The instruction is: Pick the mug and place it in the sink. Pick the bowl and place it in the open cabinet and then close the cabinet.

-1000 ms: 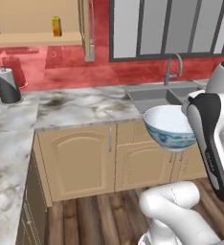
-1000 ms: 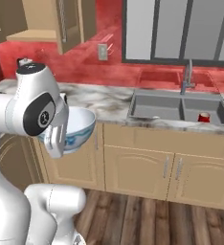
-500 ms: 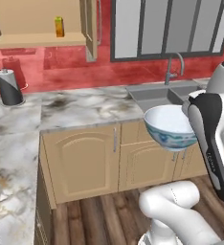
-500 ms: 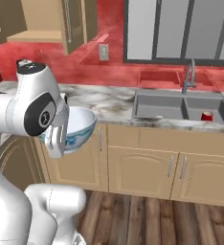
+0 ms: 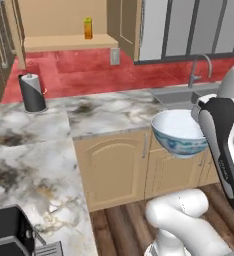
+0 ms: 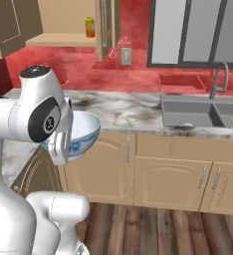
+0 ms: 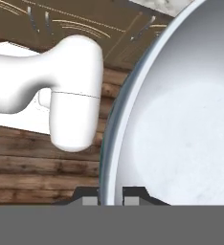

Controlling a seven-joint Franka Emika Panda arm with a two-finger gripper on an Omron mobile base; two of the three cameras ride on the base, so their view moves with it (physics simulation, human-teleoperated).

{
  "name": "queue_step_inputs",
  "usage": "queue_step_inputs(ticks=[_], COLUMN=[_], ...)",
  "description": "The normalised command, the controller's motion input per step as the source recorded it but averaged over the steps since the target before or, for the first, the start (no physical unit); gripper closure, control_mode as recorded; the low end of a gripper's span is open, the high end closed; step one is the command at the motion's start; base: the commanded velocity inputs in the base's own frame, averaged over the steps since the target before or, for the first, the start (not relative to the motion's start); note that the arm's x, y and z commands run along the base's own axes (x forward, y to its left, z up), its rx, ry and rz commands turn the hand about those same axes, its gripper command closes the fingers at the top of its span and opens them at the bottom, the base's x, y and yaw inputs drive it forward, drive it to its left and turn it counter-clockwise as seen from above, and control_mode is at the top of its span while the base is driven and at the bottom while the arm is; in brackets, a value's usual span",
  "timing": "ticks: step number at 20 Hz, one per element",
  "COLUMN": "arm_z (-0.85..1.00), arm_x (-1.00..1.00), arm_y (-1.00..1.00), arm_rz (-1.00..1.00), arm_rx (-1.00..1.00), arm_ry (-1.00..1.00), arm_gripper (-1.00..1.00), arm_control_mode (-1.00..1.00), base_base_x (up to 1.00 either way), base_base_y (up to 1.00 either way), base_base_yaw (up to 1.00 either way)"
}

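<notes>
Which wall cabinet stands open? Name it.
The tan wooden cabinet, left of the grey-paned window: its doors are swung out, baring a shelf with a small yellow bottle.

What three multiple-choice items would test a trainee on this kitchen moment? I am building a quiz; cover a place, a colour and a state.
1. Where is the bowl?
A. In the sink
B. Held in the air in front of the base cabinets
C. On the cabinet shelf

2. What colour is the wall behind the counter?
A. Red
B. Green
C. White

3. What state is the wall cabinet in?
A. Both doors shut
B. Open, with a small yellow bottle on its shelf
C. Open, with the bowl on its shelf

Answers:
1 B: the claw pinches the bowl's rim, wood floor below it.
2 A: the backsplash is red in both base views.
3 B: the doors stand swung aside, and the shelf carries the bottle but no bowl.
</notes>
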Motion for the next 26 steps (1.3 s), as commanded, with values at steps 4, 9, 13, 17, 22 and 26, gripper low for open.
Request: queue_step_inputs(ticks=[4,9,13,17,22,26], arm_z=[0.0,0.0,0.0,0.0,0.0,0.0], arm_x=[0.0,0.0,0.0,0.0,0.0,0.0], arm_y=[0.0,0.0,0.0,0.0,0.0,0.0], arm_rz=[0.0,0.0,0.0,0.0,0.0,0.0], arm_rx=[0.0,0.0,0.0,0.0,0.0,0.0], arm_ry=[0.0,0.0,0.0,0.0,0.0,0.0], arm_gripper=[1.0,1.0,1.0,1.0,1.0,1.0], arm_control_mode=[1.0,1.0,1.0,1.0,1.0,1.0], base_base_x=[0.33,0.84,1.0,1.0,1.0,0.97], base_base_y=[1.0,0.9,0.94,0.81,0.5,-0.27], base_base_yaw=[-0.1,-0.01,-0.04,-0.04,-0.16,0.35])
